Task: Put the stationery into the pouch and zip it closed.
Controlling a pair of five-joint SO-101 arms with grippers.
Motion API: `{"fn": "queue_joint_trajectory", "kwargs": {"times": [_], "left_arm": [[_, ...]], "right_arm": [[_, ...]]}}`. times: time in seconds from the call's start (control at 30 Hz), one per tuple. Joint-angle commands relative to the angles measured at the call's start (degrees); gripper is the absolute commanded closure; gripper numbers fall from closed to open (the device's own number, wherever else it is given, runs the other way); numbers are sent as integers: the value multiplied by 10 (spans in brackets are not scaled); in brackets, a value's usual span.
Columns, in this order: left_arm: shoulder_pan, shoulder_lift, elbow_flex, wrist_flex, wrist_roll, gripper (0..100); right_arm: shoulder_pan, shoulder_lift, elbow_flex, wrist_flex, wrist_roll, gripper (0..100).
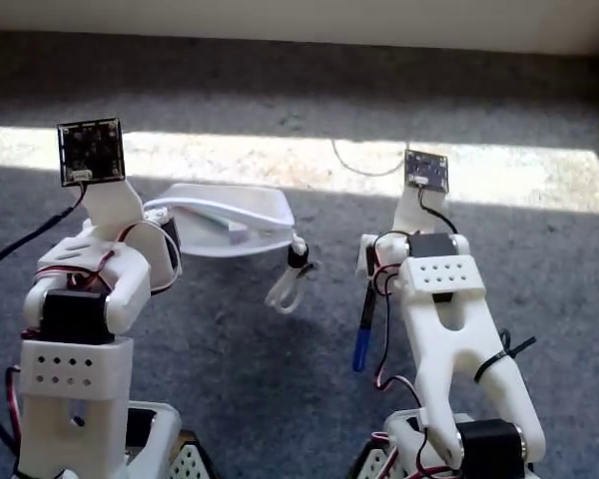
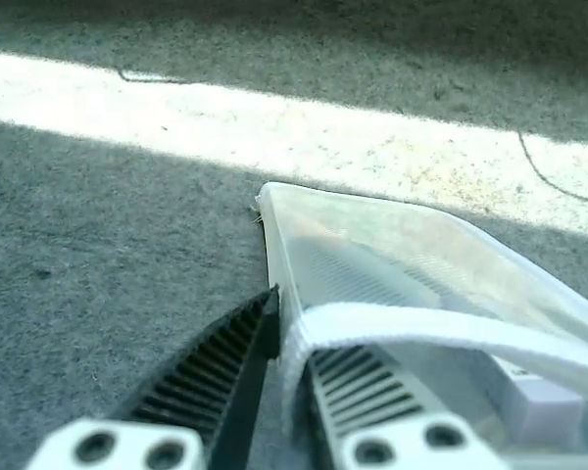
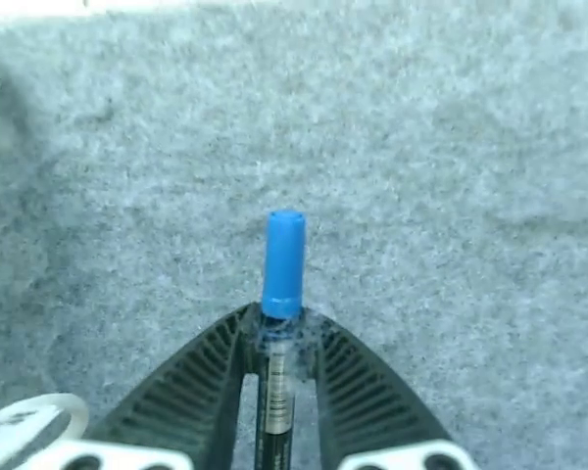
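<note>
The left end effector (image 2: 292, 328) pinches the open pouch (image 2: 402, 255) rim, the right end effector (image 3: 279, 333) clamps a blue-capped pen (image 3: 283, 257); insertion and zipping remain

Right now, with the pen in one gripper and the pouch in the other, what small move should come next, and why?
Probably carry the right gripper across toward the pouch. It is clamped on the blue-capped pen, which hangs well apart from the pouch, while the left gripper grips the pouch's edge and its mouth looks open, ready to take the pen.
</note>
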Motion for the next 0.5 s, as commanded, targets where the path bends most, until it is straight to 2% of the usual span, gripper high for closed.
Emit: {"fn": "queue_joint_trajectory", "kwargs": {"times": [0.0, 0.13, 0.37, 0.47], "left_arm": [[19, -15, -41, 1, -2, 992], [19, -15, -73, 30, -3, 992], [19, -15, -85, 30, -5, 992], [30, -15, -102, 33, -40, 992]], "right_arm": [[6, -29, -35, -13, -4, 993], [6, -29, -35, -14, -4, 993], [6, -29, -35, -14, -4, 993], [6, -29, -35, -14, -4, 993]]}}
